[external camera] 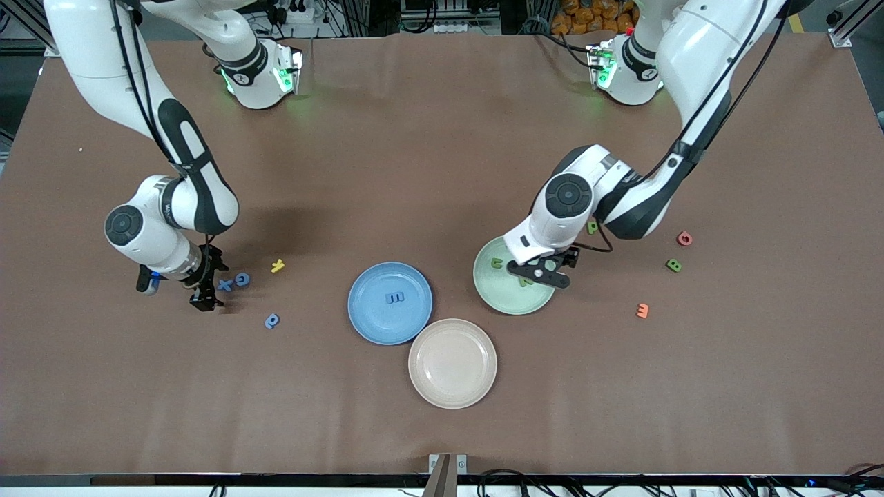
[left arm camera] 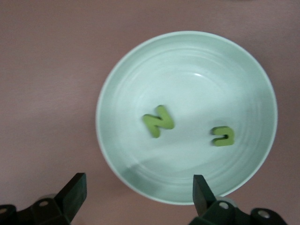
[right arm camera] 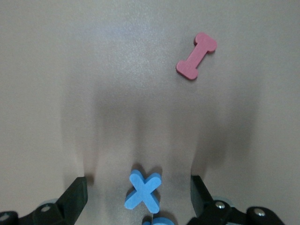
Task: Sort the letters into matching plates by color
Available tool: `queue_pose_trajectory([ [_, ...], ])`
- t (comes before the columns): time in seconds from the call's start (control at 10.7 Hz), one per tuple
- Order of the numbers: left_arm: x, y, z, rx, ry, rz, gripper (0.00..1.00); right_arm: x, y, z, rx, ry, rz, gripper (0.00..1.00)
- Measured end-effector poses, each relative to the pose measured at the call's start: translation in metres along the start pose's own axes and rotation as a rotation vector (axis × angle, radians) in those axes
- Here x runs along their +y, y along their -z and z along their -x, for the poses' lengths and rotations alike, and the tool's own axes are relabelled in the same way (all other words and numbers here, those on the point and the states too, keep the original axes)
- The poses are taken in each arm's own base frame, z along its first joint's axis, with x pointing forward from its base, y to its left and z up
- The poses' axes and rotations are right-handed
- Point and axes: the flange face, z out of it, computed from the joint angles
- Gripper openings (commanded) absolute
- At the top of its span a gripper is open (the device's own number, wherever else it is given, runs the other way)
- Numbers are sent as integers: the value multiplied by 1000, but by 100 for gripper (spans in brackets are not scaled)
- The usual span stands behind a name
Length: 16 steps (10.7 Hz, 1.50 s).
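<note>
Left wrist view: found the left gripper (left arm camera: 138,183) spread wide and empty, hanging over the pale mint green round plate (left arm camera: 101,117). Saw two letters lying in that plate, a green foam N (left arm camera: 158,121) near the middle and a green foam U-like letter (left arm camera: 223,136) beside it, apart from each other.

Counted two more green ones outside it in the front view. Spotted a small green letter (external camera: 592,226) on the table just farther from the camera than the mint plate, partly hidden by the left arm. Spotted a green B (external camera: 673,265) toward the left arm's end of the table, near a red letter (external camera: 684,239) and an orange E (external camera: 642,310).

Found the right gripper (right arm camera: 138,183) also parted and holding nothing, low over the table at the right arm's end. Saw a blue foam X (right arm camera: 144,192) lined up between its fingers, a blue C-like letter (external camera: 242,279) just beside the X, and a blue rounded letter (external camera: 272,321) nearer the camera.

Noted only one blue E (external camera: 394,298) in the medium blue round plate (external camera: 359,324). Left out a yellow letter (external camera: 277,266), a pink I-shaped letter (right arm camera: 196,55) and the bare beige plate (external camera: 452,363).

Judged three of eight sorted, with three blue and two green left to move, and the X the likely next pick.
</note>
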Motion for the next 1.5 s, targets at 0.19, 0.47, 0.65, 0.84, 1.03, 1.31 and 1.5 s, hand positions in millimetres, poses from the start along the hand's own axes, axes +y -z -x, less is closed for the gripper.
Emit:
queue_pose_trajectory([
  [0.19,-27,19,2,2,38,-32,100,2,-2,3,-2,7,1,84],
  [0.47,-77,38,11,15,108,-55,100,1,0,4,-3,25,-2,72],
  [0.65,-114,59,17,39,166,-54,100,1,1,3,-3,39,-3,65],
  [0.84,-146,74,27,53,216,-48,100,1,3,3,-4,43,-5,62],
  [1.03,-173,79,37,52,260,-38,100,2,4,3,-5,43,-5,56],
  [1.31,-182,83,40,56,274,-26,100,4,4,2,-6,73,0,51],
  [1.5,-178,85,40,59,267,-26,100,5,4,2,-7,79,4,43],
])
